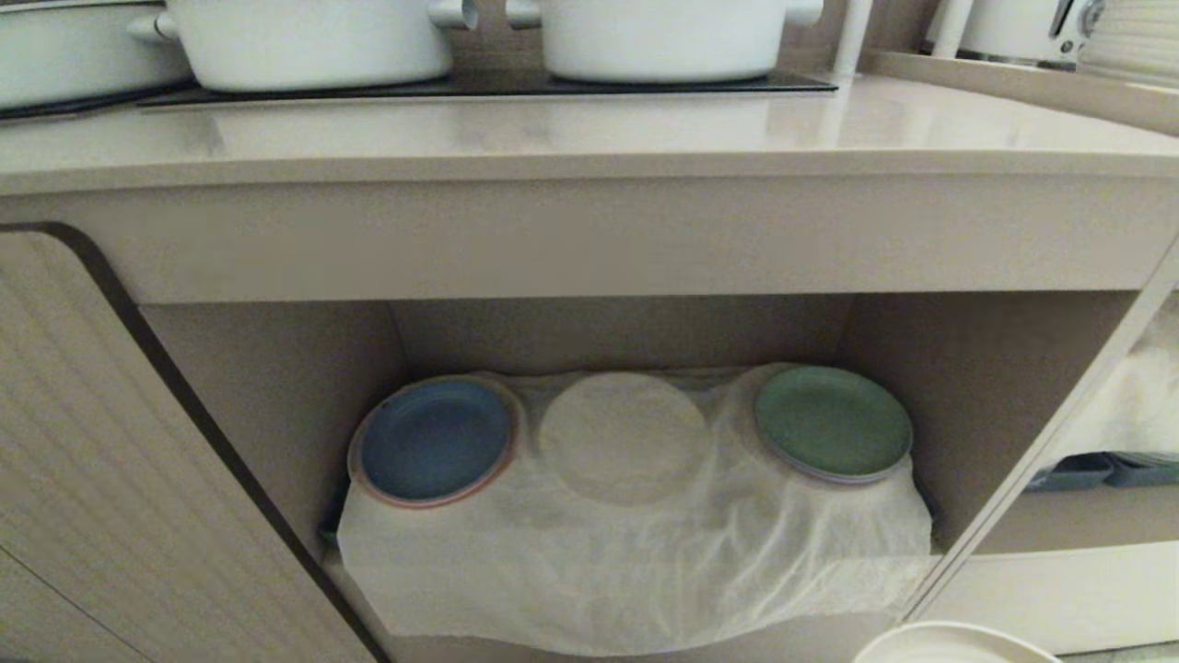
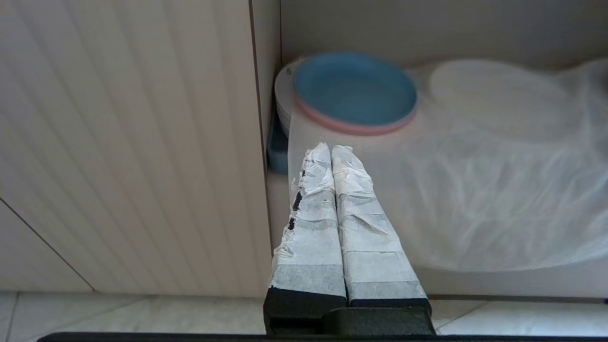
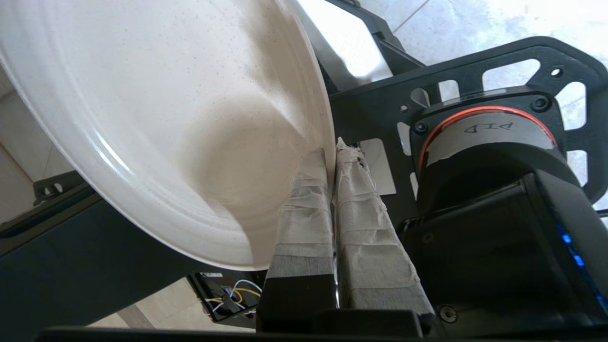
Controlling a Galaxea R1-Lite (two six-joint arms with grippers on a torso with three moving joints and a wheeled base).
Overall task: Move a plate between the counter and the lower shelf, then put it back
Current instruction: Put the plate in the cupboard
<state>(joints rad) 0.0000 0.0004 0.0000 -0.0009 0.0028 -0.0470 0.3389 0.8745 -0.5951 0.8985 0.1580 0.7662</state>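
Right tool (image 3: 331, 154) clamped on the plate (image 3: 156, 118) rim — low before the lower shelf (image 1: 636, 552); left tool (image 2: 331, 149) pressed together, parked.

Kitchen: pots (image 1: 313, 41) on hob counter (image 1: 589, 138)

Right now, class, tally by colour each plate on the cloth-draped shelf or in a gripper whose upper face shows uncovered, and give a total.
blue plate: 1, on the lower shelf
green plate: 1, on the same shelf
cream plate: 1, gripped at its rim by the right gripper
Total: 3
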